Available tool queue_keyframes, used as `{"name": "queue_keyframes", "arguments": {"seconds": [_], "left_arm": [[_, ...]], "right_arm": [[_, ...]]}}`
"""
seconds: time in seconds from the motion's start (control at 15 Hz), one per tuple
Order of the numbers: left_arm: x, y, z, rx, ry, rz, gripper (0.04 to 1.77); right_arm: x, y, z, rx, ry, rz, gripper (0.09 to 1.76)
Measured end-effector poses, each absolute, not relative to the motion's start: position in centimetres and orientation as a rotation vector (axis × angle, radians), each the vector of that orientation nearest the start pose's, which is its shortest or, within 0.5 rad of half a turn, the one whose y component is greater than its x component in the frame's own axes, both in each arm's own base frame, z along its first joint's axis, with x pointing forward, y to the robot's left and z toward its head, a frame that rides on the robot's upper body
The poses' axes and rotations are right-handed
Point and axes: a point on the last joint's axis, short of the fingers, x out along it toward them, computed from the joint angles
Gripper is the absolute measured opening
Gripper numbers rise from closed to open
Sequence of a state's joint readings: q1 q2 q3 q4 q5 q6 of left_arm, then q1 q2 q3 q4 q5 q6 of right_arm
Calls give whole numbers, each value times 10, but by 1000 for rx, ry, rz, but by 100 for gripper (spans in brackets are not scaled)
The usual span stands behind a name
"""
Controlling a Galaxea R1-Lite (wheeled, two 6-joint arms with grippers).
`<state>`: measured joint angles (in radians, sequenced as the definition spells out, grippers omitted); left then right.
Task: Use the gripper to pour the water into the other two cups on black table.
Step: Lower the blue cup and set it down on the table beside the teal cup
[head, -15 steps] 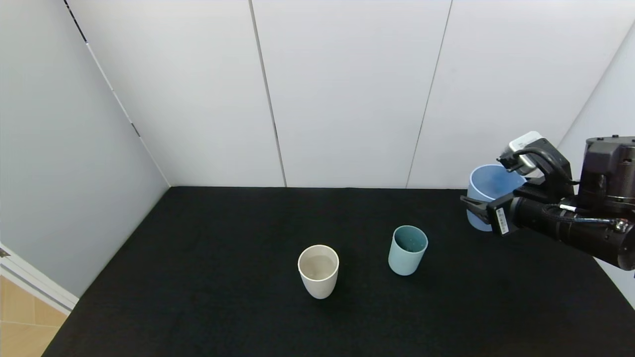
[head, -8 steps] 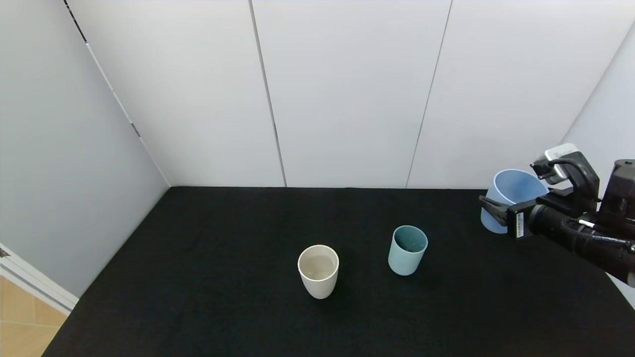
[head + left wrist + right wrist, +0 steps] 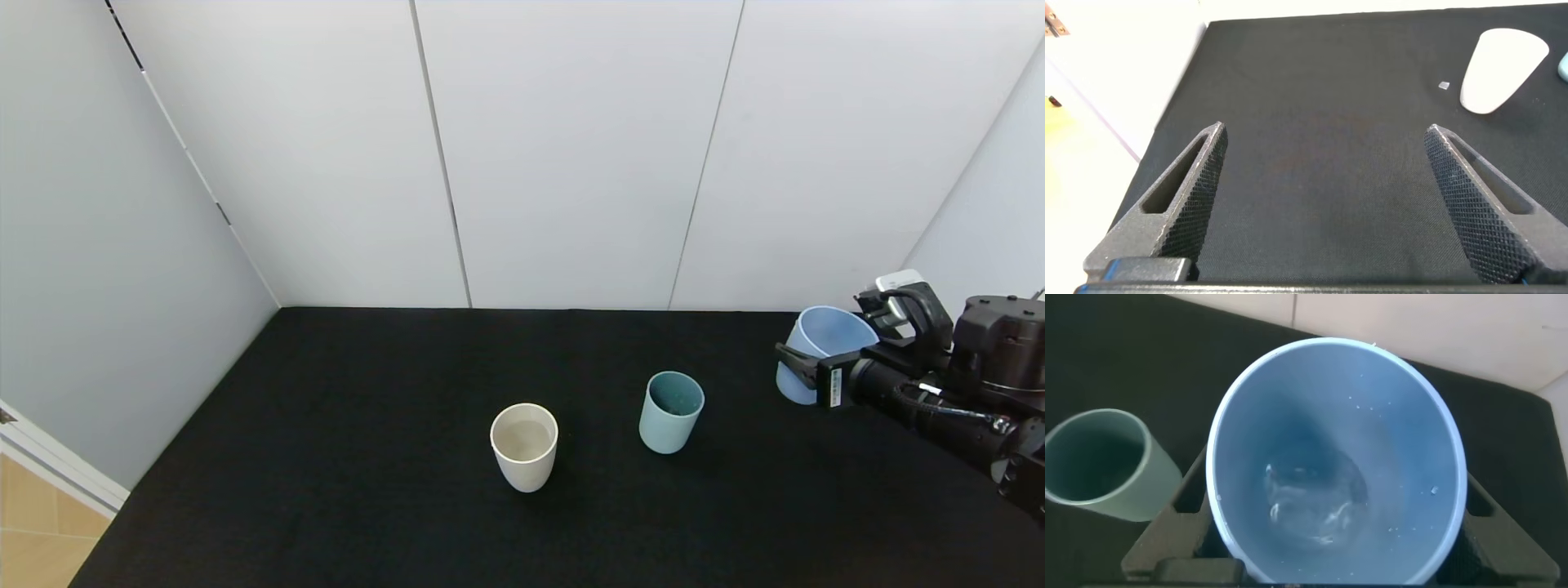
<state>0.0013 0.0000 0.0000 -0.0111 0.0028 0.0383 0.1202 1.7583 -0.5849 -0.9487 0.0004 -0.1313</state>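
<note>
White wall panels rise behind a black tabletop [image 3: 367, 490] with a matte, cloth-like surface. At its centre stands the cream-white cup [image 3: 524, 446], upright, with liquid showing inside. Just beside it, at about two o'clock, stands the teal-green cup [image 3: 670, 412], also upright. Farther out toward three o'clock, near the tabletop's right edge, the right tool [image 3: 804, 365] pinches the periwinkle-blue cup [image 3: 823, 347] by its sides, tilted slightly. Only a little water [image 3: 1310, 502] glints at the bottom of that cup in the right wrist view. The left tool [image 3: 1323, 196] is parked with its fingers spread wide over bare cloth, well apart from the cups.

Both target cups look served, so the step in hand seems to be setting the blue cup down: it should be levelled first, lowered until the base rests flat, then released.

A white label sits on the right tool, too small to read.
</note>
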Motion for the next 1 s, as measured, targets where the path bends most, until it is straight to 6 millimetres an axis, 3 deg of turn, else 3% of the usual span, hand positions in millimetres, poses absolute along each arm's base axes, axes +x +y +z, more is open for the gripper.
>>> {"name": "queue_keyframes", "arguments": {"seconds": [0.33, 1.0], "left_arm": [[-23, 0, 77, 38, -11, 4, 172], [-23, 0, 77, 38, -11, 4, 172]], "right_arm": [[301, 24, 126, -134, 260, 129, 132], [319, 31, 83, -140, 347, 152, 132]]}}
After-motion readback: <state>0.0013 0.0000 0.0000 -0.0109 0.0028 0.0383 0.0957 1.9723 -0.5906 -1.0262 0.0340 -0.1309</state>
